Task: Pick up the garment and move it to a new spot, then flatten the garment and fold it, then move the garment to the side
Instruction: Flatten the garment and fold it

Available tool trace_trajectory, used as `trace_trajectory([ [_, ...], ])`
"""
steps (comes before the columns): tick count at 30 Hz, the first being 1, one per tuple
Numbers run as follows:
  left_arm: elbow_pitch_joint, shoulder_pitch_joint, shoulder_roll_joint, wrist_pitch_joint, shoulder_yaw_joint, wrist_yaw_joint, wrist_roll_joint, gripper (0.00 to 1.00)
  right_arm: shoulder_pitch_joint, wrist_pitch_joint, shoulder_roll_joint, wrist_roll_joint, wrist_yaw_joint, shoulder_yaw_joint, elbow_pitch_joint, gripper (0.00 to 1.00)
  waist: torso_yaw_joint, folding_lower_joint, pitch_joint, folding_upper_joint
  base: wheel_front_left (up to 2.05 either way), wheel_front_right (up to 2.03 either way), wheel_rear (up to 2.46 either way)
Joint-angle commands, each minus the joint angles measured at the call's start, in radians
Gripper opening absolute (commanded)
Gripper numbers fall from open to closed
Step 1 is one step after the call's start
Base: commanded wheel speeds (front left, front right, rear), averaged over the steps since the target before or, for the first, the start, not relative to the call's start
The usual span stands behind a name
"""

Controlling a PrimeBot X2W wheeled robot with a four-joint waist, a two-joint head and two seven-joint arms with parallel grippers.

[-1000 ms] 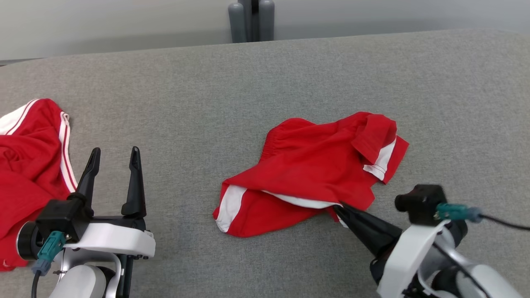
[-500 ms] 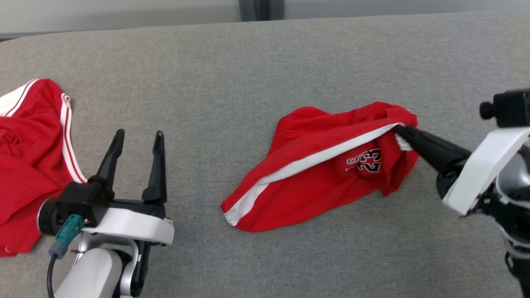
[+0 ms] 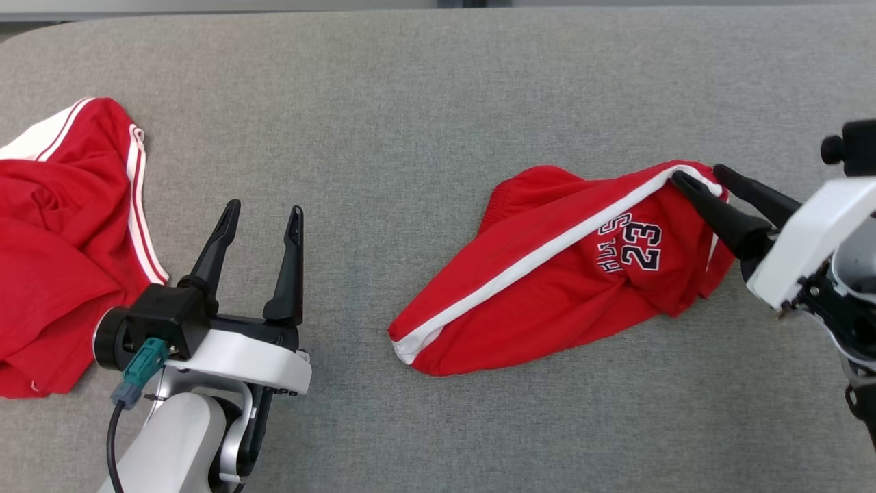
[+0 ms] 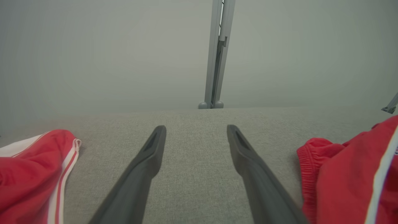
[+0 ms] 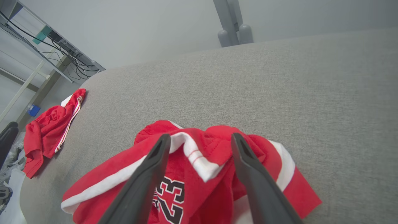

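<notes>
The garment (image 3: 547,287) is a pair of red shorts with a white side stripe and a "23" print, lying crumpled right of centre on the grey padded table (image 3: 438,89). My right gripper (image 3: 697,177) stands open at its right corner, fingers on either side of the white-striped edge. In the right wrist view the bunched fabric (image 5: 199,193) lies between the spread fingers of that gripper (image 5: 200,137), not pinched. My left gripper (image 3: 264,207) is open over bare table, left of the shorts and apart from them. In the left wrist view that gripper (image 4: 196,127) holds nothing, and the garment (image 4: 342,174) shows at right.
A second red garment with white stripes (image 3: 61,233) lies heaped at the table's left edge, also seen as a red heap (image 5: 46,130) in the right wrist view. A grey post (image 4: 214,62) stands behind the table. Shelving with cables (image 5: 46,40) stands beyond the left end.
The right gripper carried the garment's corner away and to the right, turning the shorts over so the "23" shows, then opened. The head camera tilted down. The left gripper stayed open.
</notes>
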Motion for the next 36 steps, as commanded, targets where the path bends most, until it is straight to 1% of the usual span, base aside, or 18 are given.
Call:
trace_trajectory([
  [1,0.007,-0.013,0.003,-0.005,0.003,-0.001,0.001,1.0,0.04,-0.036,-0.02,0.015,0.0,0.005,0.0,1.0,-0.012,0.0,-0.016,0.0,0.0,0.0,0.0],
  [5,0.012,0.01,0.015,-0.006,0.009,0.008,-0.002,1.0,0.118,-0.111,-0.054,0.039,0.0,-0.003,-0.036,1.0,-0.04,0.0,-0.044,0.0,0.0,0.0,0.0],
  [6,0.012,0.01,0.015,-0.006,0.009,0.008,-0.002,1.0,0.118,-0.111,-0.054,0.039,0.0,-0.003,-0.036,1.0,-0.04,0.0,-0.044,0.0,0.0,0.0,0.0],
  [7,0.012,0.016,0.02,-0.005,0.012,0.01,-0.003,1.0,0.14,-0.134,-0.058,0.041,0.0,-0.007,-0.048,1.0,-0.048,0.0,-0.052,0.0,0.0,0.0,0.0],
  [9,0.008,0.027,0.032,0.0,0.021,0.019,-0.007,1.0,0.207,-0.233,-0.063,0.022,0.0,-0.039,-0.094,1.0,-0.069,0.0,-0.073,0.0,0.0,0.0,0.0],
  [14,-0.017,0.054,0.055,0.005,0.045,0.045,-0.007,1.0,0.294,-0.455,0.01,-0.055,0.0,-0.143,-0.171,1.0,-0.096,0.0,-0.108,0.0,0.0,0.0,0.0],
  [18,-0.05,0.077,0.071,0.013,0.061,0.068,-0.006,1.0,0.33,-0.563,0.092,-0.165,0.0,-0.209,-0.217,1.0,-0.106,0.0,-0.136,0.0,0.0,0.0,0.0],
  [21,-0.071,0.1,0.087,0.024,0.067,0.077,-0.009,1.0,0.354,-0.597,0.14,-0.279,0.0,-0.229,-0.252,1.0,-0.106,0.0,-0.158,0.0,0.0,0.0,0.0],
  [27,-0.11,0.151,0.098,0.035,0.062,0.098,-0.007,1.0,0.412,-0.594,0.215,-0.497,0.0,-0.215,-0.293,1.0,-0.097,0.0,-0.201,0.0,0.0,0.0,0.0],
  [30,-0.123,0.179,0.096,0.041,0.054,0.108,-0.005,1.0,0.452,-0.586,0.243,-0.565,0.0,-0.2,-0.291,1.0,-0.09,0.0,-0.222,0.0,0.0,0.0,0.0],
  [36,-0.131,0.24,0.096,0.056,0.03,0.122,-0.008,1.0,0.513,-0.578,0.272,-0.616,0.0,-0.183,-0.256,1.0,-0.091,0.0,-0.267,0.0,0.0,0.0,0.0],
])
